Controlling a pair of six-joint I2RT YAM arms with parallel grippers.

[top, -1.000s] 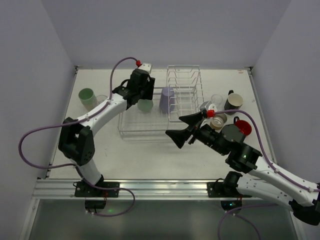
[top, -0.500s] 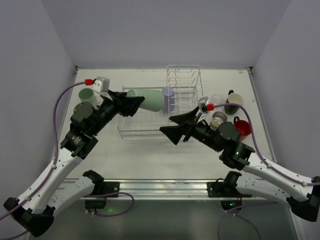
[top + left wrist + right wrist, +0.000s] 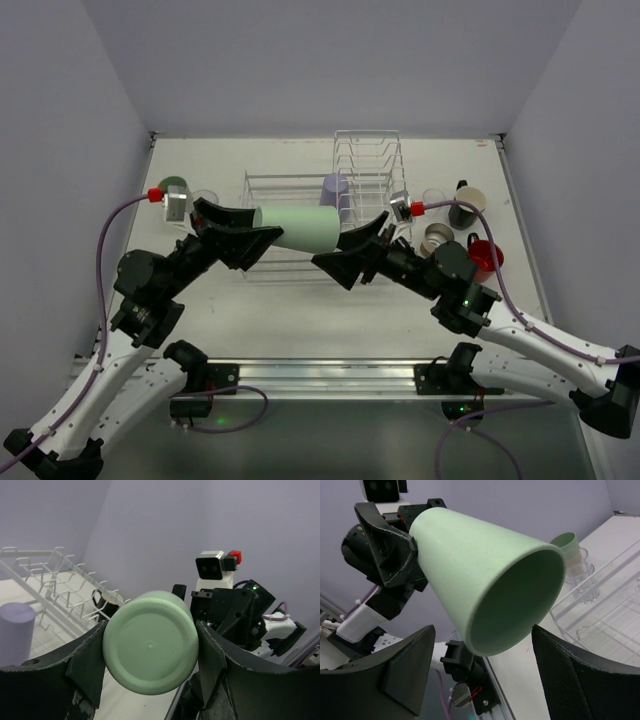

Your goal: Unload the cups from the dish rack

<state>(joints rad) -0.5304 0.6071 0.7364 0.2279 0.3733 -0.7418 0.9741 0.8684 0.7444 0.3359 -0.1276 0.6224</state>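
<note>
Our left gripper [image 3: 150,645] is clamped on the closed bottom end of a pale green cup [image 3: 300,229], holding it on its side in the air above the low near part of the dish rack [image 3: 368,160]. Our right gripper [image 3: 481,630] stands wide, one finger on either side of the cup's open mouth; we cannot tell whether either finger touches it. A purple cup [image 3: 334,188] stands upside down in the rack just behind. On the table [image 3: 300,320], right of the rack, stand a black mug [image 3: 466,204], a red mug [image 3: 484,254], a small tan cup [image 3: 437,238] and a clear glass [image 3: 433,198]; at the left are a second green cup [image 3: 568,542] and another glass [image 3: 581,577].
</note>
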